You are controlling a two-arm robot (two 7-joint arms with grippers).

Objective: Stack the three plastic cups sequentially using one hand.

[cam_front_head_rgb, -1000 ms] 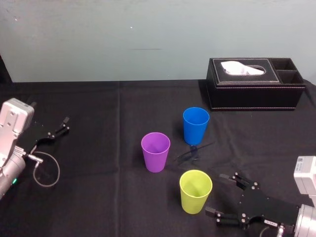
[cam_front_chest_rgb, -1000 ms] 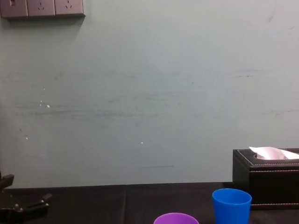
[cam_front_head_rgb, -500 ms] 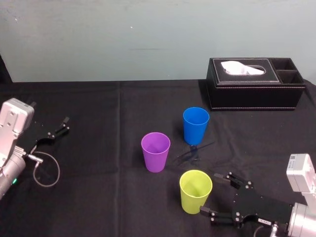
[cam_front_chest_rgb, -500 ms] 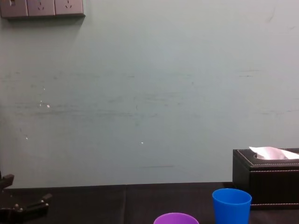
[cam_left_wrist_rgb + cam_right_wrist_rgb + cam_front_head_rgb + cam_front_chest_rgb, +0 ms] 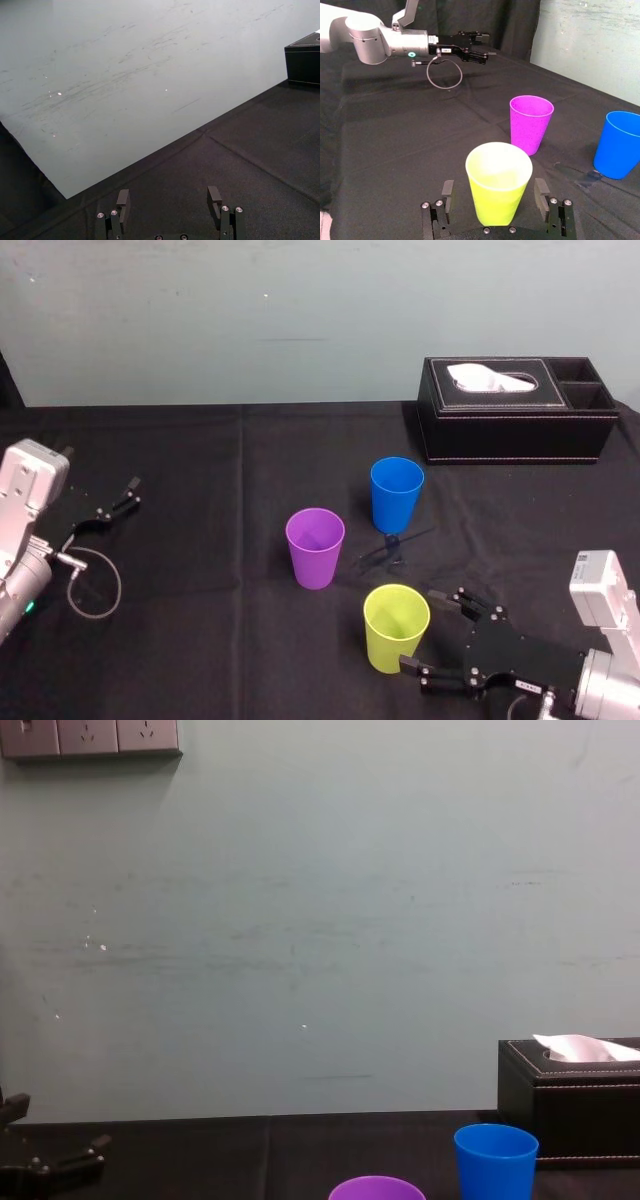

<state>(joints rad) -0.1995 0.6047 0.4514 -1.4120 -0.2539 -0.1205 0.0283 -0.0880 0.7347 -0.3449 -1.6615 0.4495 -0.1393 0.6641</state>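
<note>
A knock-over is being risked here: the yellow-green cup (image 5: 392, 625) is light and tapered, and if the right gripper (image 5: 420, 632) is pushed further in off-centre, one finger is likely to meet the wall first, so that the cup is tipped or slid towards the purple cup (image 5: 315, 547) at its 10 o'clock. If the jaws are closed too hard or too near the rim, the thin plastic may be squeezed out of the grip.

The yellow-green cup is standing upright on the black surface (image 5: 200, 590), at the 6 o'clock end of the group, with the blue cup (image 5: 397, 494) at its 12 o'clock. It is being approached from its 4 o'clock side by the right gripper, whose jaws are being held wide apart. In the right wrist view the cup is being straddled, one finger on each side, with no contact to be seen. The left gripper (image 5: 169, 199) is being kept parked, jaws spread, at the surface's 9 o'clock edge.
</note>
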